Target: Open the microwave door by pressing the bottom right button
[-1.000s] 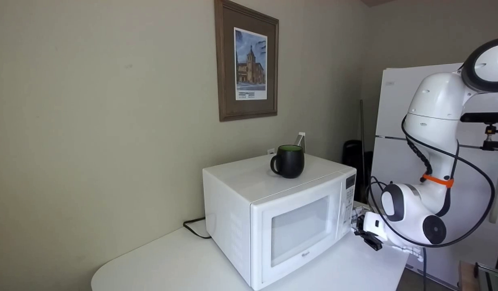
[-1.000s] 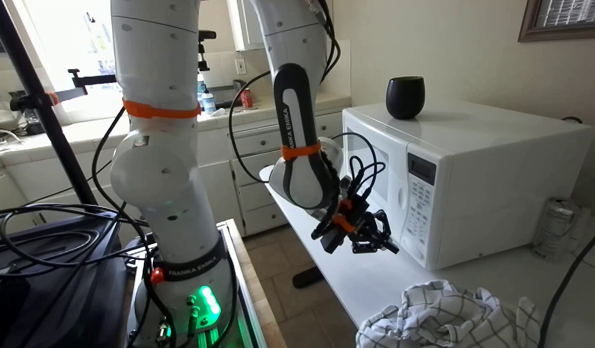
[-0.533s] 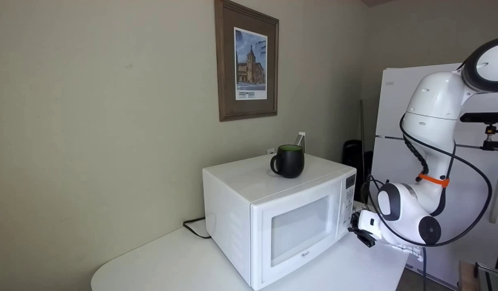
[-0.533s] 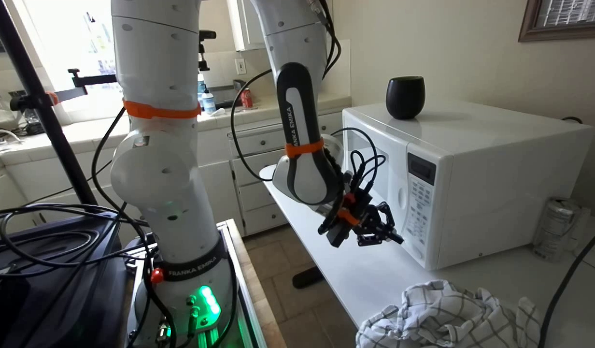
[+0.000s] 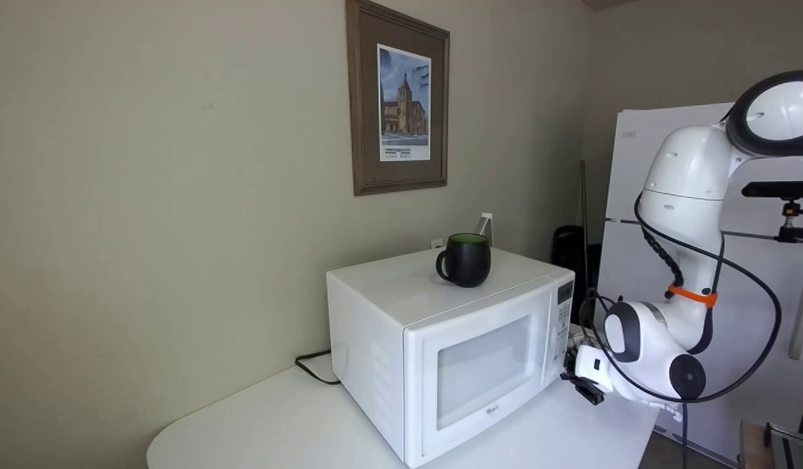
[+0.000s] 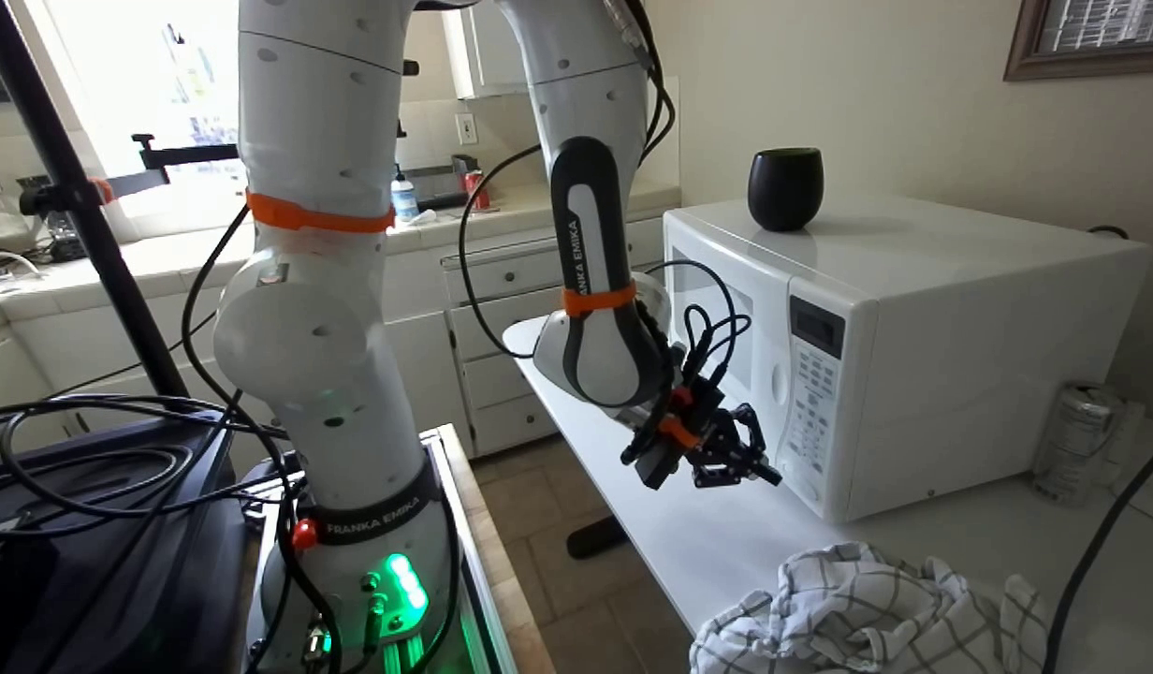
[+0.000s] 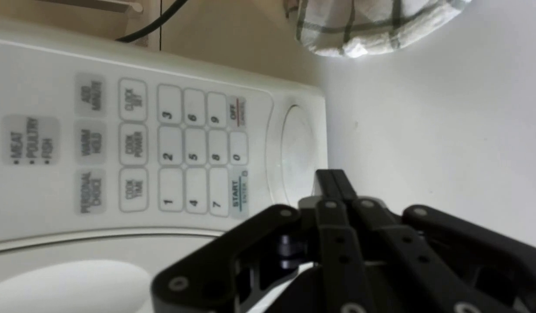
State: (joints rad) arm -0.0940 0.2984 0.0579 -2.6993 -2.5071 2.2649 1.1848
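The white microwave [image 5: 369, 365] stands on the white table and also shows in an exterior view [image 6: 988, 374]. Its door [image 5: 483, 371] is shut, and part of it shows in an exterior view [image 6: 712, 271]. The large rounded button [image 7: 297, 145] is at the bottom of the control strip [image 7: 185, 139], partly hidden by my fingers in the wrist view. My gripper [image 7: 335, 174] is shut and empty, its tips pointing at the lower end of the strip. In an exterior view the gripper [image 6: 771, 475] is just in front of the strip's bottom; I cannot tell whether it touches.
A black mug [image 5: 468, 264] stands on top of the microwave. A checkered cloth [image 6: 867, 608] lies on the table [image 6: 717, 543] beside it. A clear can-like container [image 6: 1077, 445] stands by the microwave's side. A white refrigerator [image 5: 642, 163] is behind the arm.
My gripper has moved a little closer to the microwave's control strip, rising slightly and then dropping slightly. The upper arm has come forward and down. The microwave and its door have not moved.
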